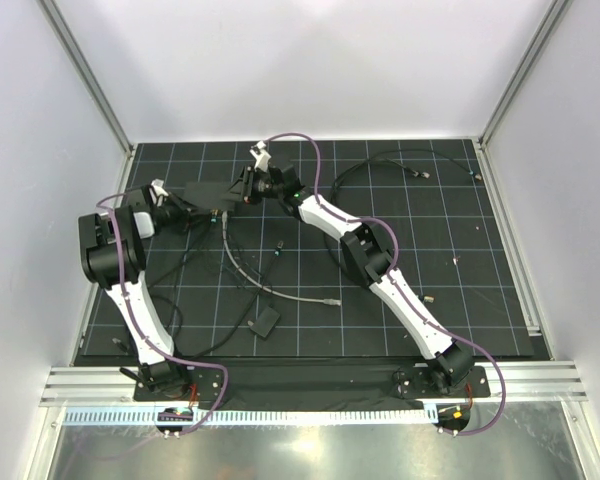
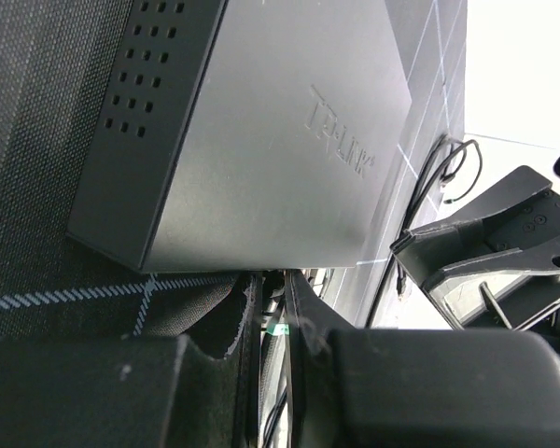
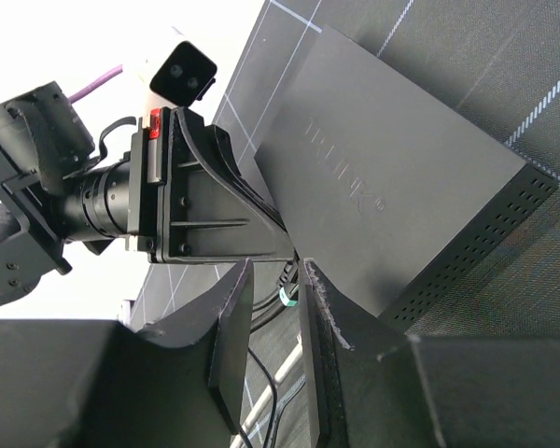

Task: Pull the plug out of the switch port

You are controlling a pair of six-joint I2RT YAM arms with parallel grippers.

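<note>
Switch (image 1: pixel 212 190): flat dark-grey box, flat on the black grid mat (image 1: pixel 400 300), far back and left of the middle, right between the two pincers.

Left pincer (image 1: pixel 183 207): at the left end of the switch, coming in from the left.

Right pincer (image 1: pixel 246 187): at the right end of the switch, coming in from the right.

Top view only: the whole mat and both arms. A loose grey cable (image 1: pixel 270 288) on the near side of the switch. A small black block (image 1: pixel 265 322) closer to the arm bases. Thin black cables (image 1: pixel 380 165) far back on the right. Fingers too small here to tell the gap.

Left wrist view only: the switch lid up close, with raised letters. Rows of small holes (image 2: pixel 140 65) on its short side. Left fingers (image 2: pixel 308 317) very close, just a thin slit between. Dark cable bits and a little green spot (image 2: pixel 278 329) in the slit. Cannot tell if squeezing anything or just nearly together.

Right wrist view only: the left pincer seen from the other side, its tips at the long edge of the switch. Right fingers (image 3: pixel 231 327) a little apart. A thin black cable and the green spot in the gap, nothing seen squeezed.

Plug: only partly seen, at the near edge of the switch, so cannot tell in or out.
</note>
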